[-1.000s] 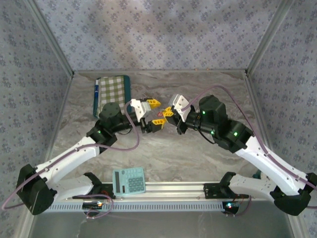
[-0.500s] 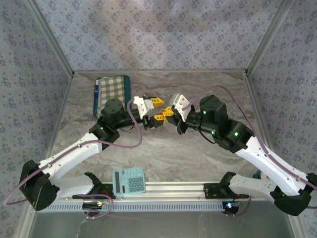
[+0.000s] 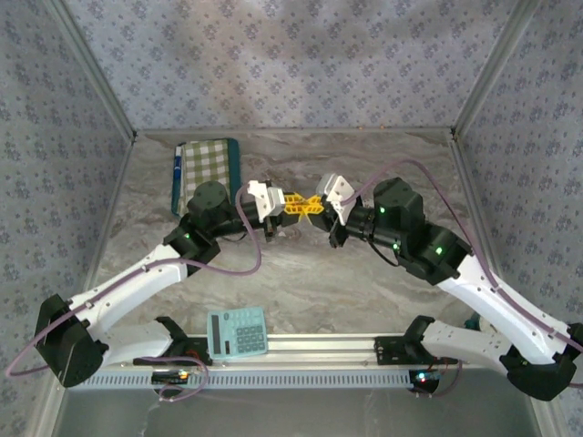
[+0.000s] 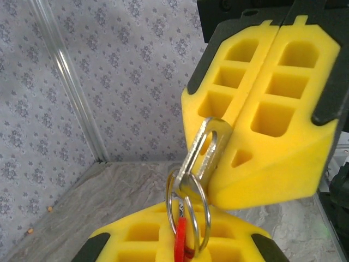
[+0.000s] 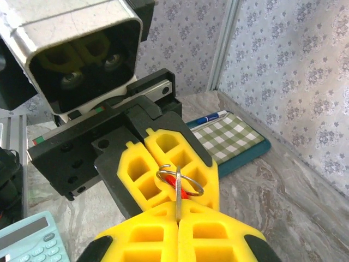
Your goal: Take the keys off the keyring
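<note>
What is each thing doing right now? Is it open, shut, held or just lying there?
Left gripper, jaws shut on the small red oblong tag.
Right gripper, jaws shut on the silver metal key.
Round silver wire keyring, strung between both grippers, key threaded on it.
Teal calculator, lying flat, untouched.
Green checked flat case, lying flat, untouched.

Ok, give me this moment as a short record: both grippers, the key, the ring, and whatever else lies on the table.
left gripper: shut on the red piece
right gripper: shut on the silver key
keyring: strung between the two grippers, above the table
task state: key and red piece both on the ring, nothing off yet
calculator: near edge, by the left arm's base
checked case: far left, pen along its left side
</note>
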Robot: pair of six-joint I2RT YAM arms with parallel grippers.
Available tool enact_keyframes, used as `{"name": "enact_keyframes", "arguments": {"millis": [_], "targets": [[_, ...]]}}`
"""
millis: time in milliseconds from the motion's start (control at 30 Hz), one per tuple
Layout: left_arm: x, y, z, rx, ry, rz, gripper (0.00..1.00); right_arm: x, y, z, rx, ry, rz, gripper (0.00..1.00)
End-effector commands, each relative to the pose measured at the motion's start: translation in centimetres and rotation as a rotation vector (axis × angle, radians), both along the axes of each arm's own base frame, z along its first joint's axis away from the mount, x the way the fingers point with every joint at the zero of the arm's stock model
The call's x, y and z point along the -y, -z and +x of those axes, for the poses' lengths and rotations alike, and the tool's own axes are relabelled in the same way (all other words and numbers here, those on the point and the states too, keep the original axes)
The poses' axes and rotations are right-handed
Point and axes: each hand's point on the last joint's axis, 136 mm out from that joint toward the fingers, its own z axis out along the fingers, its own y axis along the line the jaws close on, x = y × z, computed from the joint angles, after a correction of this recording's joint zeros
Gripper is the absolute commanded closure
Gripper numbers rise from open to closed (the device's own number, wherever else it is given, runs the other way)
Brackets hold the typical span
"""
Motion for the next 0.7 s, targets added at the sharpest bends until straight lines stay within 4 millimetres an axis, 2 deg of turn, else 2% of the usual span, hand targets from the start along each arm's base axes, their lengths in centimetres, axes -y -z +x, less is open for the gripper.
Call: {"name": "enact_keyframes", "arguments": {"millis": [0, 167, 400, 667], "targets": [[-0.8, -2.4, -0.6, 0.03, -0.002, -0.042, 1.0, 0.7, -0.4, 0.2, 0.034, 0.032, 0.013, 1.0], [-1.2, -2.6, -0.5, -0.008, -0.013, -0.056, 1.0, 1.0, 0.1, 0.5, 0.094, 0.051, -0.018, 1.0], [-1.2, -2.5, 0.0, -0.074, -0.021, -0.044, 1.0, 0.6, 0.8, -1.1, 0.188, -0.012, -0.061, 1.0], [-1.2, -3.0, 0.4, -0.16, 0.007, -0.051, 1.0, 0.1, 2.4, -1.9, 0.295, -0.015, -0.222, 1.0]]}}
